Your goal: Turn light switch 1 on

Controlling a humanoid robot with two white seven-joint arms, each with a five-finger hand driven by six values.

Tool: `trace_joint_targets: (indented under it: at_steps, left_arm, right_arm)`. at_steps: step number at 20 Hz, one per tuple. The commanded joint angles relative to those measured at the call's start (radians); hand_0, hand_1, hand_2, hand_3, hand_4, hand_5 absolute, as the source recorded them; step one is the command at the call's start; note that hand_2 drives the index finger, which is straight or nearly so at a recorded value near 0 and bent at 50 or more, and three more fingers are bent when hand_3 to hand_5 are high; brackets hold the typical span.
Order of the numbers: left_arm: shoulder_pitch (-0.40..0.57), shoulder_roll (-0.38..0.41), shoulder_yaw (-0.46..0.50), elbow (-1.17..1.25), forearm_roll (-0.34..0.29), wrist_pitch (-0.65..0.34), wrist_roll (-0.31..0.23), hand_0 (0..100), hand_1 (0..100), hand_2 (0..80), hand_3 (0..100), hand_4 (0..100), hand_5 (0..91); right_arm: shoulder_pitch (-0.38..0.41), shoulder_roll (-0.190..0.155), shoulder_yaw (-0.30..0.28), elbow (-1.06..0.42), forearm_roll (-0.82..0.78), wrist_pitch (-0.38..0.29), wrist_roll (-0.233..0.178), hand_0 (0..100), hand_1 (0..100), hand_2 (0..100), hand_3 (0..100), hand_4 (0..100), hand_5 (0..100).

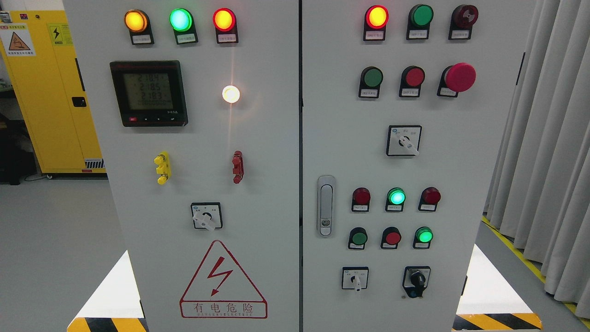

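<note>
Neither of my hands is showing, so I cannot tell their state; the control panel (258,152) is facing me, its switches unidentifiable as "1".

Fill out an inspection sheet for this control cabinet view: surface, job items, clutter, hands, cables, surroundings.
Surface: grey two-door cabinet front, upright, doors shut, latch handle on the right door.
Job's things: rotary switches at left door, right door upper, lower pair and; which one is switch 1 cannot be told, labels too small.
Indicators: top-left row amber, green, red lit; white lamp lit; meter display on; red mushroom button not touched.
Clutter: nothing seen.
Hands: nothing seen; neither arm in view.
Cables: a dark cord on the floor by the yellow cabinet.
Surroundings: yellow cabinet at left, grey curtain at right, hazard-striped floor marking.
</note>
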Motion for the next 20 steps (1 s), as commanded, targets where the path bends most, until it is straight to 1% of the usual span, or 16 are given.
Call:
trace_joint_targets:
  at_steps: [1, 2, 6, 9, 13, 16, 20]
  left_arm:
    - [-0.038, 0.018, -0.017, 0.318, 0.012, 0.105, -0.044, 19, 38, 0.0, 0, 1, 0.0]
    - [-0.044, 0.018, -0.017, 0.316, 0.013, 0.107, -0.042, 20, 37, 0.0, 0, 0, 0.0]
    - [-0.088, 0.007, -0.017, 0.315, 0.01, 0.127, -0.007, 21, 33, 0.0, 0, 0, 0.0]
    - [-0.122, 0.01, -0.017, 0.316, 0.01, 0.191, -0.005, 22, 32, 0.0, 0, 0, 0.0]
    - [-0.131, 0.007, -0.02, 0.315, 0.007, 0.202, -0.002, 22, 31, 0.0, 0, 0, 0.0]
    - [-0.143, 0.007, -0.058, 0.315, 0.004, 0.228, 0.007, 22, 30, 0.0, 0, 0, 0.0]
    - [-0.145, 0.007, -0.061, 0.312, 0.004, 0.228, 0.007, 23, 29, 0.0, 0, 0, 0.0]
  right_arm:
    - [0.0, 0.0, 0.0, 0.0, -0.029, 0.001, -0.001, 0, 50, 4, 0, 0, 0]
    - [0.0, 0.0, 0.0, 0.0, -0.029, 0.001, 0.001, 0, 50, 4, 0, 0, 0]
    - [0.0, 0.0, 0.0, 0.0, -0.029, 0.001, -0.001, 0, 50, 4, 0, 0, 0]
    - [0.0, 0.0, 0.0, 0.0, -0.029, 0.001, -0.001, 0, 50, 4, 0, 0, 0]
    - [0.001, 0.0, 0.0, 0.0, -0.029, 0.001, 0.001, 0, 50, 4, 0, 0, 0]
    - [0.0, 0.0, 0.0, 0.0, -0.029, 0.001, -0.001, 0, 50, 4, 0, 0, 0]
    - [0.0, 0.0, 0.0, 0.0, -0.029, 0.001, -0.001, 0, 50, 4, 0, 0, 0]
